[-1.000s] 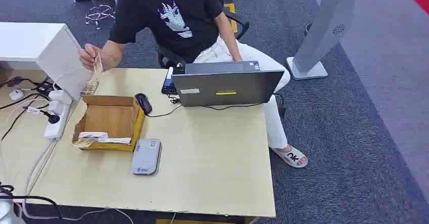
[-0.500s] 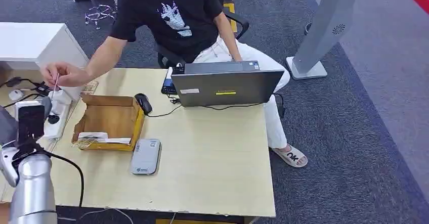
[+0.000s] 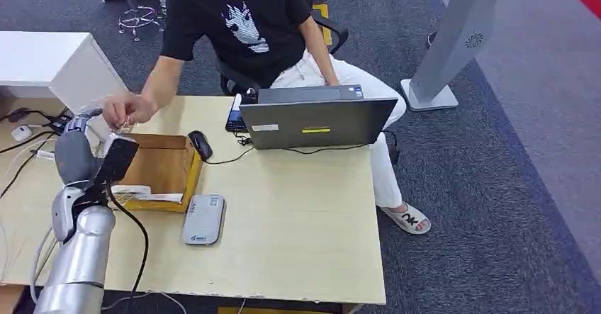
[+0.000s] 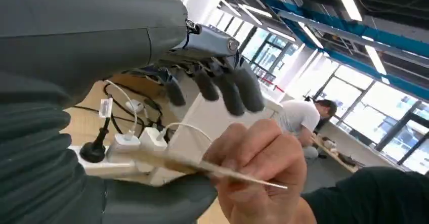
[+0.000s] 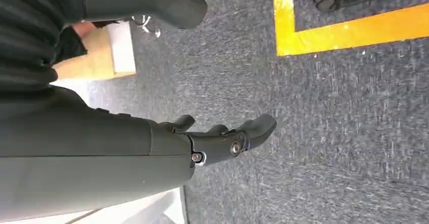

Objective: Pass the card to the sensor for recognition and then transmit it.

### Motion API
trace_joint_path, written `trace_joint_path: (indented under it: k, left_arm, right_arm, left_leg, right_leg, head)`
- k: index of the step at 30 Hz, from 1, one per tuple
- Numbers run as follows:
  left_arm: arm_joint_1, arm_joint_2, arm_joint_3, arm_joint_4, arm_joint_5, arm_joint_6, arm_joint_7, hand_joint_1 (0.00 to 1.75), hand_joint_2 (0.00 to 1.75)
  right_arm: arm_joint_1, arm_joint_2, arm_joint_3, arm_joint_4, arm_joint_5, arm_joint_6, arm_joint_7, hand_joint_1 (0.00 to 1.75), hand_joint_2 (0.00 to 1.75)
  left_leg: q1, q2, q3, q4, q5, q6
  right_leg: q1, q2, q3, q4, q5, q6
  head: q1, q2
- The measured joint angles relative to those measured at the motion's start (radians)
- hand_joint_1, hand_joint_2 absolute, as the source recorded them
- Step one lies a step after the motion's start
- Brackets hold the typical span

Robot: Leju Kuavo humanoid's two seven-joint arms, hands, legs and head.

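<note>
The robot's left hand (image 3: pixel 79 131) is lifted up over the far left part of the table (image 3: pixel 298 215). In the left wrist view its dark fingers (image 4: pixel 230 90) are spread apart and hold nothing. Right next to them is a person's hand (image 4: pixel 263 171), which pinches a thin card (image 4: pixel 202 167). The card sits flat between the person's thumb and fingers, just under the robot's fingers, but I cannot tell if it touches them. In the head view the person's hand (image 3: pixel 127 108) is just to the right of the robot's hand.

The right hand (image 5: pixel 222 135) hangs over grey carpet. Its fingers are a little bent and hold nothing.

Just right of the left hand is an open cardboard box (image 3: pixel 157 171). Near that box lies a flat grey sensor (image 3: pixel 204 219). A black mouse (image 3: pixel 200 144) and a grey laptop (image 3: pixel 317 121) sit farther right. White power strips (image 4: pixel 134 143) with plugs lie at the left.
</note>
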Motion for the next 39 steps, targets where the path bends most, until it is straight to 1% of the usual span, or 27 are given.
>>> trace_joint_path:
  k: [13,19,22,26,30,35,39]
  left_arm:
    - [0.02,-0.008,-0.037,0.0,0.019,-0.012,-0.008,1.75,1.75]
    - [0.032,-0.01,-0.048,-0.002,0.028,-0.04,-0.026,1.75,1.75]
    - [0.051,-0.021,-0.08,-0.025,0.013,-0.085,-0.033,1.75,1.75]
    - [0.07,-0.033,-0.136,-0.063,-0.015,-0.127,-0.029,1.75,1.75]
    - [0.085,-0.039,-0.206,-0.109,-0.059,-0.218,-0.008,1.75,1.75]
    - [0.09,-0.034,-0.324,-0.167,-0.116,-0.315,0.04,1.75,1.75]
    - [0.089,-0.01,-0.392,-0.202,-0.181,-0.369,0.099,1.75,1.75]
  right_arm:
    - [0.0,0.0,0.016,0.0,0.018,0.0,0.0,0.0,1.75]
    - [0.0,0.0,0.016,0.0,0.025,0.0,0.0,0.0,1.75]
    - [0.0,0.0,0.016,0.0,0.027,0.0,0.0,0.0,1.75]
    - [0.0,0.0,0.016,0.0,0.03,0.006,-0.002,0.0,1.75]
    - [0.0,0.0,0.016,0.0,0.03,0.012,-0.005,0.0,1.75]
    - [0.0,0.0,0.014,0.0,0.024,0.011,-0.009,0.0,1.75]
    - [0.001,0.0,0.004,0.0,0.01,0.01,-0.009,0.0,1.75]
  left_leg:
    - [0.0,0.0,0.0,0.0,0.0,0.0]
    - [0.0,0.0,0.0,0.0,0.0,0.0]
    - [0.0,0.0,0.0,0.0,0.0,0.0]
    - [0.0,0.0,-0.001,0.0,0.0,0.0]
    - [0.0,-0.001,-0.001,0.0,0.0,0.0]
    - [0.0,-0.001,-0.001,0.0,0.0,0.0]
    - [0.0,-0.001,-0.001,0.0,0.0,0.0]
  right_leg:
    - [0.0,0.0,0.0,0.0,0.0,0.0]
    - [0.0,0.0,0.0,0.0,0.0,0.0]
    - [0.0,0.0,0.0,0.0,0.0,0.0]
    - [0.0,0.0,0.0,0.0,0.0,0.0]
    - [0.0,0.0,0.0,0.0,0.0,0.0]
    - [0.0,-0.001,0.0,0.0,0.0,0.0]
    - [0.0,0.0,0.0,0.0,0.0,0.0]
  head:
    - [0.0,0.0]
    - [0.0,0.0]
    - [0.0,0.0]
    - [0.0,0.0]
    - [0.0,0.0]
    - [0.0,0.0]
    - [0.0,0.0]
